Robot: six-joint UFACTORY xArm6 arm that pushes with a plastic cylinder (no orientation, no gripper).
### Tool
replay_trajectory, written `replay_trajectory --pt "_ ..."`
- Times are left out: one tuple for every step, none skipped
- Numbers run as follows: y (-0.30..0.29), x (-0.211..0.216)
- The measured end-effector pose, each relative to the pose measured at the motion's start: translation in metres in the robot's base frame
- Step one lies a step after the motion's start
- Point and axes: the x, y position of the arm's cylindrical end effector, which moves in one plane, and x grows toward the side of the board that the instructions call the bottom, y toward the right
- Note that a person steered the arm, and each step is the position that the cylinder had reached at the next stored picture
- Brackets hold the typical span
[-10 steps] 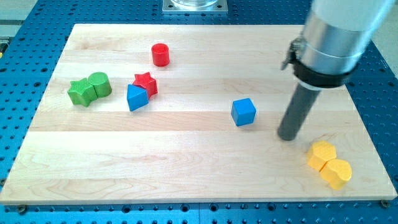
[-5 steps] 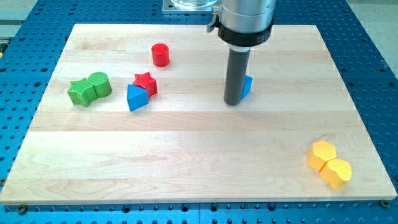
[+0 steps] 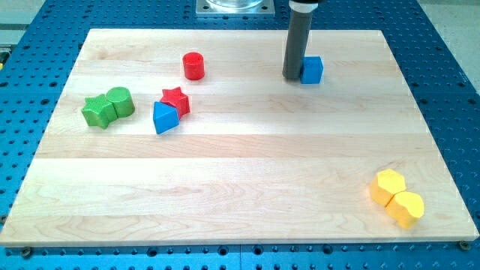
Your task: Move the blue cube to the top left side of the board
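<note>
Pale wood board (image 3: 240, 217) noted, laid on a blue perforated desk (image 3: 30, 67). No fingers are fitted, so nothing is gripped; only a dark rod is seen, cut off at the view's top, with my tip (image 3: 292, 78) resting on the board.

The blue cube (image 3: 312, 70) is found in the upper middle of the board, towards the view's right, touching or just beside the tip on its right side. The tip thus lies on the goal side of the cube; a push leftward is judged to need the tip carried round to the cube's right face first.

Well apart: two green blocks (image 3: 108, 106) at the left, two yellow blocks (image 3: 397, 198) at lower right, a blue wedge (image 3: 164, 118) touching a red star (image 3: 175, 99), a red cylinder (image 3: 193, 65).

The cube's left face is hidden behind the rod.
</note>
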Motion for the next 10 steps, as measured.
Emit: replay_trajectory --pt "0.032 -0.001" --pt "0.046 -0.010" --pt "0.089 0.015" --pt "0.093 -0.013" --pt "0.045 -0.046" --pt "0.028 -0.080" --pt "0.060 -0.090" --pt "0.038 -0.103" --pt "-0.019 -0.105" --pt "-0.077 -0.108"
